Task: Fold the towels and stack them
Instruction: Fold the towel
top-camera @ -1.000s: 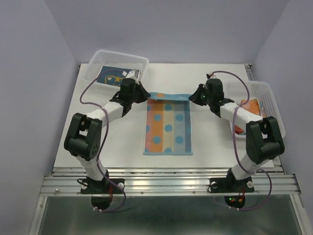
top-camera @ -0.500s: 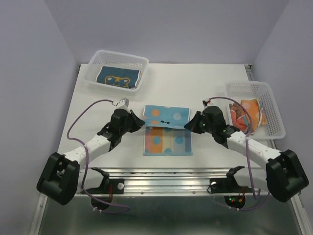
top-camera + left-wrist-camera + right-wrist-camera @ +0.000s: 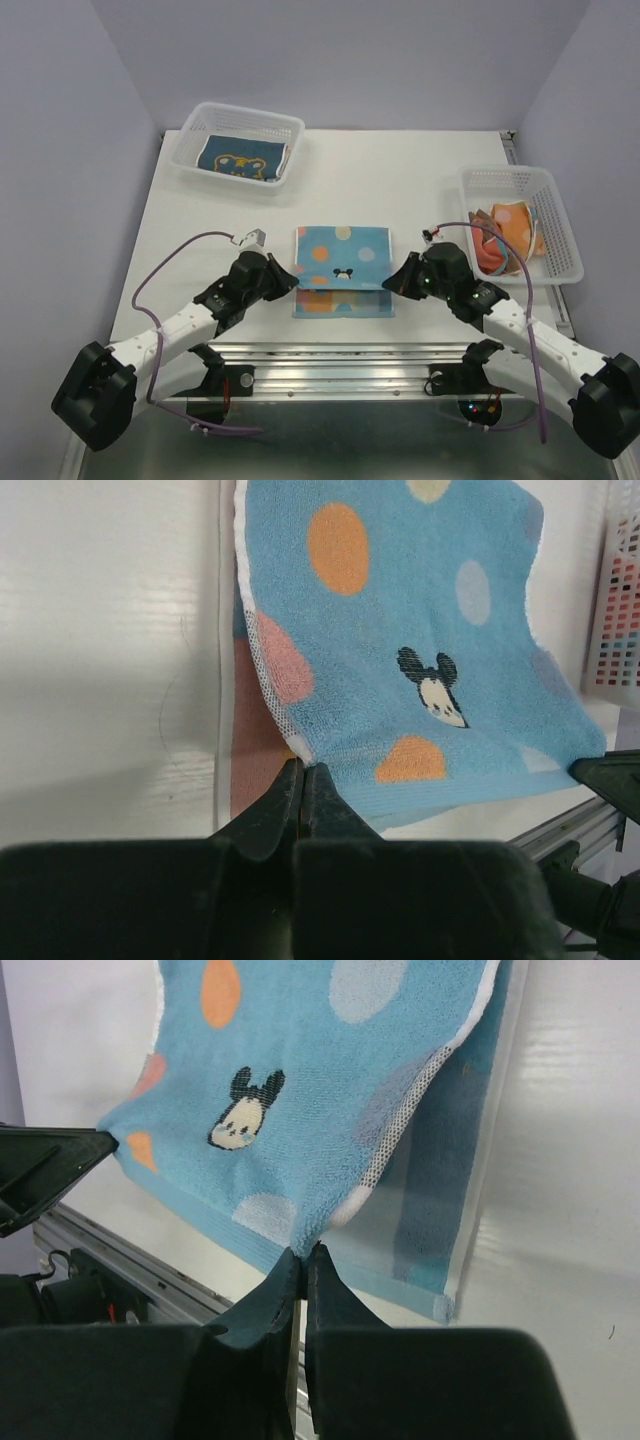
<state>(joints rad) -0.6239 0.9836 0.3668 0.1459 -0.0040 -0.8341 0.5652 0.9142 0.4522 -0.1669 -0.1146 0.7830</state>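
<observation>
Looking across from the left: a white mesh plastic basket (image 3: pixel 245 112) sits at the far left corner of the white table (image 3: pixel 400 170). A folded dark blue towel with a yellow print (image 3: pixel 238 160) lies flat inside it.

Next along is the left gripper (image 3: pixel 292 273), down low near the front edge of the table. Its claw is pinched tight on the left corner of the top layer of the light blue dotted towel (image 3: pixel 343 250). In the left wrist view the black tips meet right on the white-edged corner of the cloth, with no gap between them.

That towel sits between the two arms, close to the near edge of the table, and it's doubled over on itself. The blue side with orange, pink and pale dots faces up, and a small Mickey head (image 3: pixel 343 271) shows near the middle. A strip of the striped orange-and-blue lower layer (image 3: pixel 343 302) pokes out along the near side. From the wrist cams the top layer's held edge looks lifted off the layer under it, not lying flat on it.

The right gripper (image 3: pixel 393 283) mirrors the left one, clamped on the right corner of that same top layer. The right wrist view shows its tips closed on the cloth, and the other claw shows at the left edge of that shot.

Far right, a second white mesh basket (image 3: pixel 512 177) sits by the right edge of the table. Crumpled orange and brown-red towels (image 3: pixel 503 235) are heaped inside it.
</observation>
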